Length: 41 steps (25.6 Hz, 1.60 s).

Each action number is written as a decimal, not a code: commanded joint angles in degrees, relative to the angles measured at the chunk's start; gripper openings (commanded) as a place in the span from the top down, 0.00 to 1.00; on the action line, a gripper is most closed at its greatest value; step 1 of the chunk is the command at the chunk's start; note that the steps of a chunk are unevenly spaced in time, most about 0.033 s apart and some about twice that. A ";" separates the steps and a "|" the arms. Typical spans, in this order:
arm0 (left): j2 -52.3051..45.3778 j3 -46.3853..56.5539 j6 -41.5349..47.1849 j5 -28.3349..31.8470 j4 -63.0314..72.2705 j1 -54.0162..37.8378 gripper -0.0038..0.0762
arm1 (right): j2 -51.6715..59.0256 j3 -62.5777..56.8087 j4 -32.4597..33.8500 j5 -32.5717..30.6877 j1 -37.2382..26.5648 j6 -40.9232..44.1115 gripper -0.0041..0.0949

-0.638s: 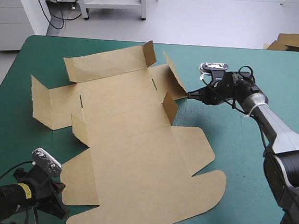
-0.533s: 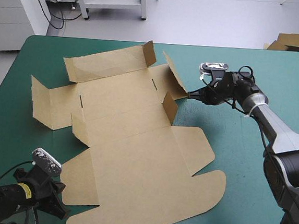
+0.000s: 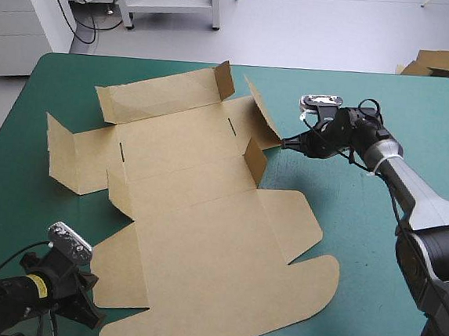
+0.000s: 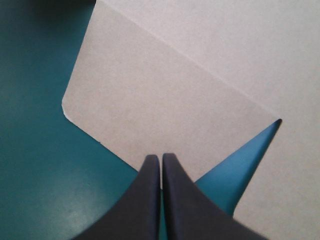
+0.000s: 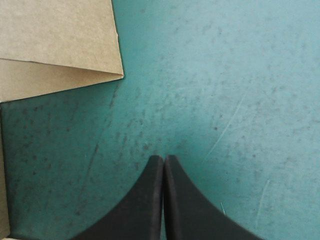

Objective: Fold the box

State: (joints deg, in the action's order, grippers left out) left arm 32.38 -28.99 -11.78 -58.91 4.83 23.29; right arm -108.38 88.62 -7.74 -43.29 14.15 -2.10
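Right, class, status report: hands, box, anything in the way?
Left hand shut at the near flap's edge; right hand shut beside a raised wall. Box mostly flat, some walls up. Nothing in the way.

The right side of the worktop (image 3: 349, 92) lies bare teal-green from the box (image 3: 203, 237) out to the right edge, wide enough for an arm to sweep through. Along the sheet's right side raised flaps (image 3: 255, 159) stand up (the right claw (image 3: 283, 142), fingers together, sits just beside them) and block a low pass across. The far wall (image 3: 164, 93) is tilted up too. At the near-left corner only a narrow strip is free, where the left claw (image 3: 97, 313) meets a flat flap's edge.
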 commanded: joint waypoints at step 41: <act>0.19 -1.35 0.18 2.23 0.76 0.29 0.96 | 17.04 19.74 -8.12 -23.62 0.00 -15.09 0.98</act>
State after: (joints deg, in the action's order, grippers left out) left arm 32.38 -28.99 -11.78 -58.91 4.83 23.29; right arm -93.86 106.94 -15.36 -69.10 14.15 -16.41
